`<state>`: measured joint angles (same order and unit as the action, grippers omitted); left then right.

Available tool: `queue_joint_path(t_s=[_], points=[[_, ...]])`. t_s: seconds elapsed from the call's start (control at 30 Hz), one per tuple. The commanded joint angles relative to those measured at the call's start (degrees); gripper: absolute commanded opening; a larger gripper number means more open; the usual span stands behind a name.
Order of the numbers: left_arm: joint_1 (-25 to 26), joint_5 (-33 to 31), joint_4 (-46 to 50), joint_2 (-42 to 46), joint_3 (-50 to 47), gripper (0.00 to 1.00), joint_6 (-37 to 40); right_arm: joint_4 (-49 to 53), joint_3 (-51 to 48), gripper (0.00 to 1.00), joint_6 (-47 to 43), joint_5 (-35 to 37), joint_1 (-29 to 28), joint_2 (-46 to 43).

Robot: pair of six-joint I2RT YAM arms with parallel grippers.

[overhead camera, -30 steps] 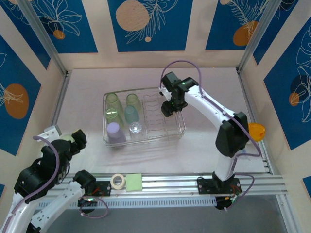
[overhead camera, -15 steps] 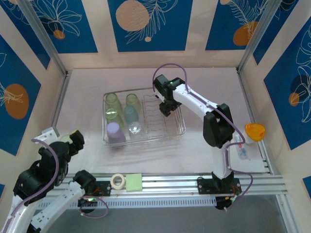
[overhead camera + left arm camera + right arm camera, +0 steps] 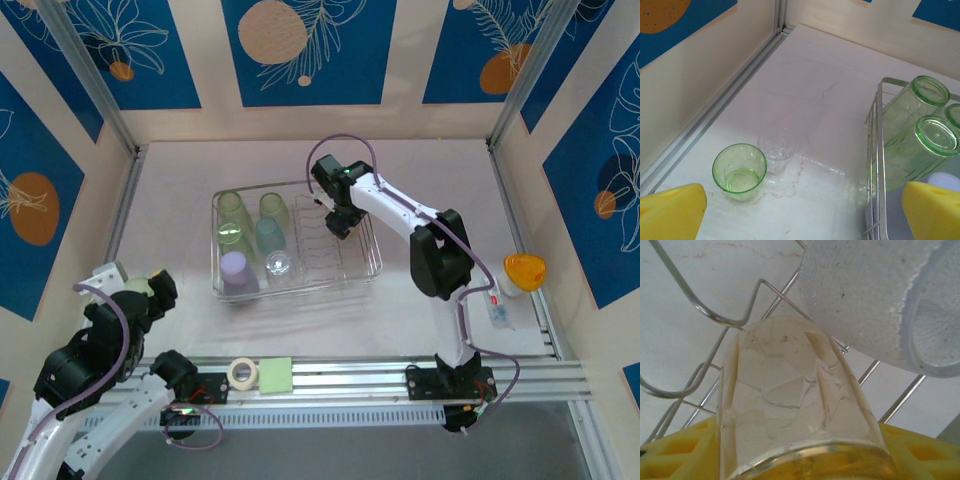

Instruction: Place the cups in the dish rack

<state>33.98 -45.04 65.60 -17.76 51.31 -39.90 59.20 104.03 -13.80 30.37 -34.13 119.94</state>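
Note:
The silver wire dish rack (image 3: 372, 262) holds several upturned cups: light green ones (image 3: 231, 207), a teal one (image 3: 268, 237), a lavender one (image 3: 238, 272) and a clear one (image 3: 279, 264). My right gripper (image 3: 340, 222) hangs over the rack's dividers, shut on a pale peach cup (image 3: 790, 400) just above the wires (image 3: 715, 317). A frosted whitish cup (image 3: 865, 300) lies beside it. My left gripper (image 3: 805, 215) is wide open at the near left. Ahead of it on the table stand an upright green cup (image 3: 739, 171) and a clear cup (image 3: 776, 150).
The rack's left wall (image 3: 875, 150) and two upturned green cups (image 3: 935, 137) are close on the left gripper's right. An orange dome (image 3: 524, 270) sits at the right rail. A white tape roll (image 3: 241, 372) and a green pad (image 3: 275, 375) lie on the front rail.
My right gripper has lowered the peach cup over the rack's dividers, and its elbow has swung left. The left arm has hardly moved.

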Motion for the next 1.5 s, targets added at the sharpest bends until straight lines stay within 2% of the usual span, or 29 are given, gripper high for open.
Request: queue_joint_path(t_s=[0.0, 0.13, 0.2, 0.23, 0.5, 0.63, 0.77, 0.93, 1.1, 1.2, 1.27, 1.37, 1.47], points=[[-0.3, 0.6, 0.1, 0.3, -0.8, 1.00, 0.9, -2.6, 1.0, 0.63, -2.6, 1.5, 0.8, 3.0], [-0.3, 1.0, 0.2, 0.1, -0.9, 1.00, 0.9, -1.8, 1.5, 0.75, -1.2, -0.2, 1.5, 3.1], [-0.3, 1.1, 0.6, 0.1, -1.0, 1.00, 0.6, -1.3, 2.4, 0.85, -0.1, -2.5, 2.1, 2.7], [-0.3, 1.2, 0.8, 0.1, -1.0, 1.00, 0.5, -1.3, 2.7, 0.87, 0.1, -3.3, 2.3, 2.6], [-0.3, 1.4, 3.3, 0.2, 0.2, 1.00, -1.3, 0.9, 4.2, 0.90, 0.5, -5.7, 2.5, 2.9], [-0.3, 1.3, 4.5, -1.0, -0.2, 1.00, -5.3, 2.7, 5.0, 0.90, 2.9, -7.5, 2.4, 1.3], [-0.3, -2.5, 12.3, -8.2, 2.1, 1.00, -13.6, 3.6, 4.2, 0.90, 4.3, -10.7, 2.3, -2.9], [-0.4, -6.7, 18.1, -18.2, 4.7, 0.99, -18.6, 4.5, 1.4, 0.90, 5.8, -12.8, 1.8, -9.6], [-1.4, -6.7, 15.5, -17.8, 1.0, 0.99, -23.1, 2.3, -4.3, 0.88, 7.6, -11.3, 2.0, -18.8], [-4.3, -4.9, 11.9, -14.0, -1.5, 0.99, -23.4, 0.2, -8.1, 0.86, 7.9, -10.8, 2.4, -24.9], [-8.3, -1.7, 9.0, -13.7, -1.7, 0.99, -20.4, -1.6, -10.4, 0.84, 8.5, -11.2, 2.8, -29.2], [-17.3, 7.9, 4.1, -18.6, -0.4, 0.99, -11.9, -4.1, -13.0, 0.81, 10.2, -13.5, 3.7, -35.0], [-25.6, 16.7, 1.6, -24.8, 1.7, 0.99, -7.0, -6.4, -15.4, 0.81, 11.8, -17.5, 4.9, -40.1]])
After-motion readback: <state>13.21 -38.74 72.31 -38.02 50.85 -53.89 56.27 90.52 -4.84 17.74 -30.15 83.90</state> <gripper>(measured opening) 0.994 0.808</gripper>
